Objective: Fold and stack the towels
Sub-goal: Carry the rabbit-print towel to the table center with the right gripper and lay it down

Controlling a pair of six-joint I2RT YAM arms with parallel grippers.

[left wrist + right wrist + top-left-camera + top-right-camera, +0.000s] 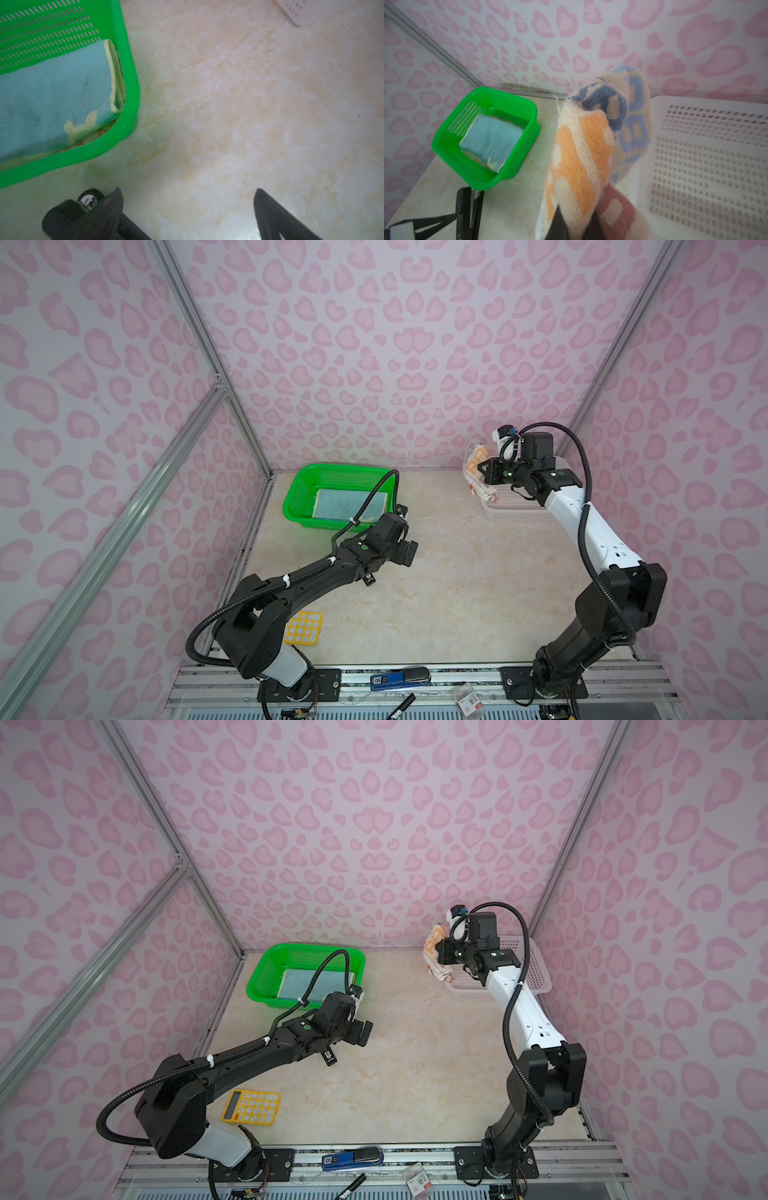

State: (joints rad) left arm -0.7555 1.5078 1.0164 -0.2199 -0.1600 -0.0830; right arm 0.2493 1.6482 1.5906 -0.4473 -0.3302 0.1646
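A cream towel with big orange, blue and rust letters hangs crumpled from my right gripper, which is shut on it. In both top views this towel is lifted at the left end of the white mesh basket, by the right gripper. A folded light blue towel with a cream edge lies inside the green basket. My left gripper is open over bare table, just to the right of the green basket's near corner.
A yellow calculator lies near the left arm's base. A blue stapler-like tool and a black marker rest on the front rail. Pink patterned walls close in the back and both sides.
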